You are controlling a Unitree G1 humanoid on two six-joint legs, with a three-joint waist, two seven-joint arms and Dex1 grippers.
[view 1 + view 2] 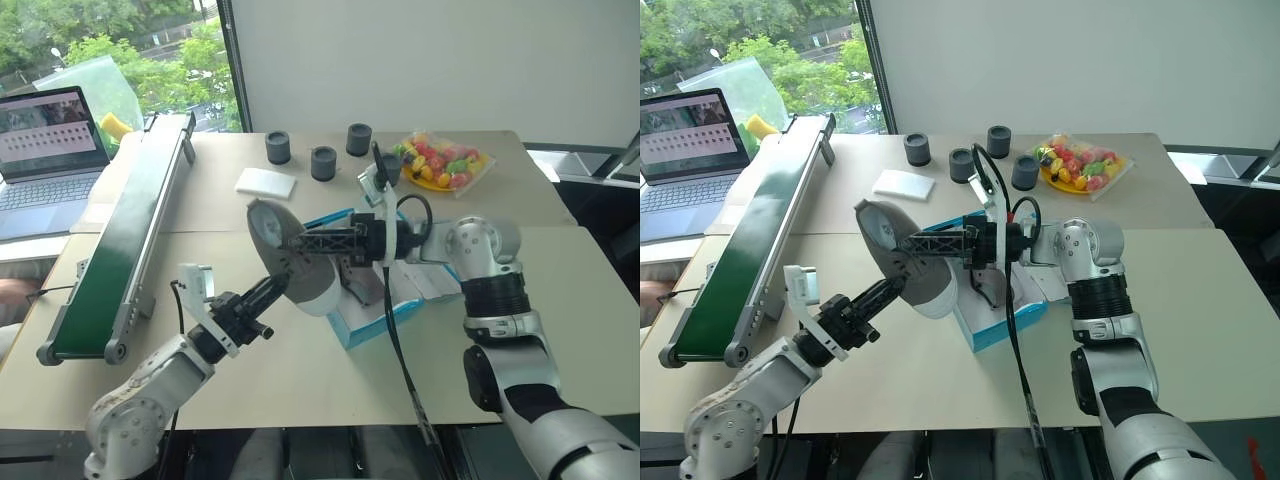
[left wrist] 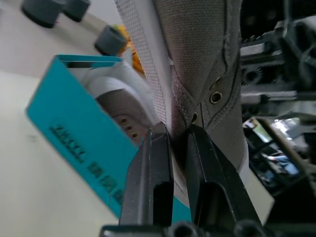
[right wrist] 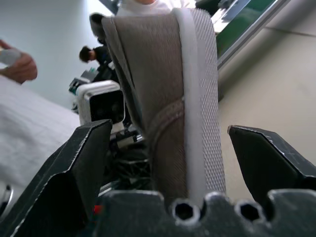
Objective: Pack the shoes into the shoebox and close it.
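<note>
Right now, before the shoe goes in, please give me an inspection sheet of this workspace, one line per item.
Surface: beige table, mostly bare near the robot.
Job's things: one shoe held in the air above the open shoebox; second shoe lies inside.
Clutter: four dark cylinders, white pad, bag of toy fruit.
Grippers: left gripper shut on the shoe's upper; right gripper open around the shoe.
Cables: black cable crosses the box's front.
Surroundings: conveyor belt, laptop, window.

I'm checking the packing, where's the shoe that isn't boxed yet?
In the left eye view the shoe hangs mid-table beside the shoebox, pinched by the left gripper.
</note>
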